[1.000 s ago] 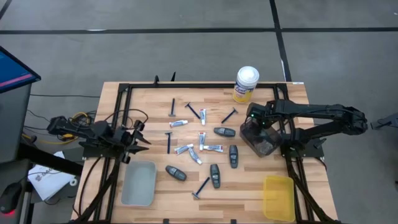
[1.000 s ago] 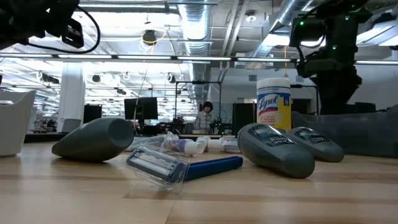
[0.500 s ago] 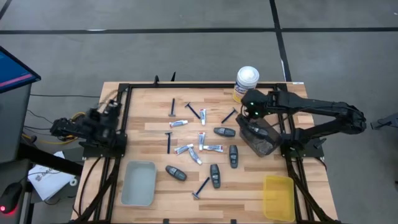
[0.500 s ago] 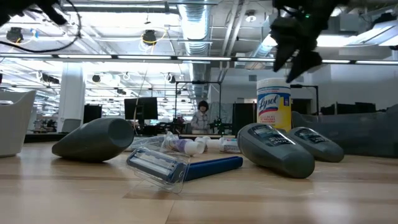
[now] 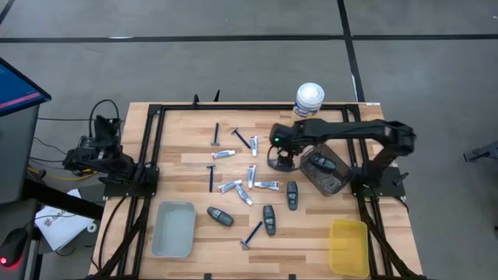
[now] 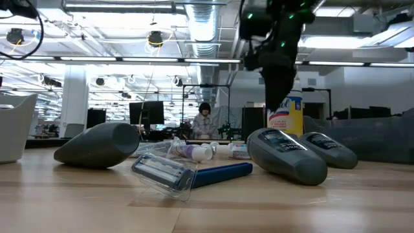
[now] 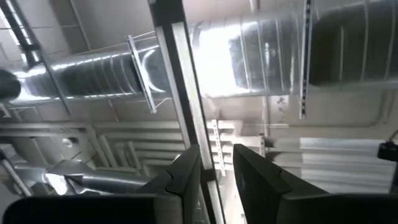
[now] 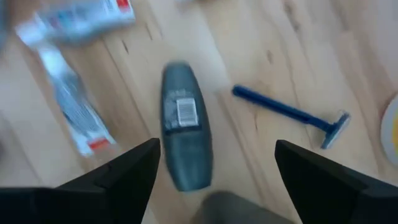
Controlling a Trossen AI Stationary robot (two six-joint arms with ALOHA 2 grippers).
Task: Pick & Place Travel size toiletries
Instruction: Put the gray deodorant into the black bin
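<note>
From above, the right hand hangs with fingers spread wide over a dark grey oval container mid-table, touching nothing; razors and tubes lie scattered around. Its wrist view shows that container between the fingers, a blue razor beside it. The left hand, fingers nearly together and empty, points at the ceiling

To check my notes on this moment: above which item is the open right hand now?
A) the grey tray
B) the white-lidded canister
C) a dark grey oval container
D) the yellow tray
C: the right wrist view shows the dark grey oval container between the spread fingers of the right hand, with a blue razor lying beside it.
</note>
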